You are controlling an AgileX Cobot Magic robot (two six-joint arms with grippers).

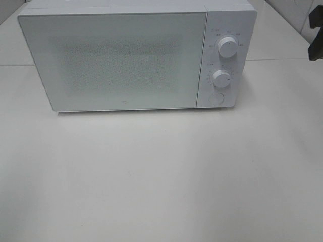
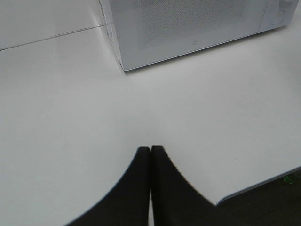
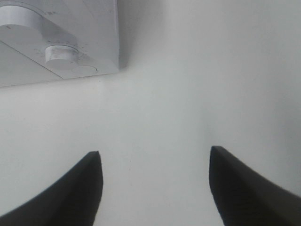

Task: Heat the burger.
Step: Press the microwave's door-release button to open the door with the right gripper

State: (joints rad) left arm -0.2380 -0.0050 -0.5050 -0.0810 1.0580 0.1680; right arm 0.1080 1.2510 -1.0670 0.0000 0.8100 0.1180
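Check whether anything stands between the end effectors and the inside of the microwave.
Yes: the microwave door is shut across its front. The left end effector, shut, faces it from in front; the right end effector, open, is off by the knobs. No burger shows in any view.

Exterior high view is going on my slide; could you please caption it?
White microwave with two round dials, door closed, on a pale table.
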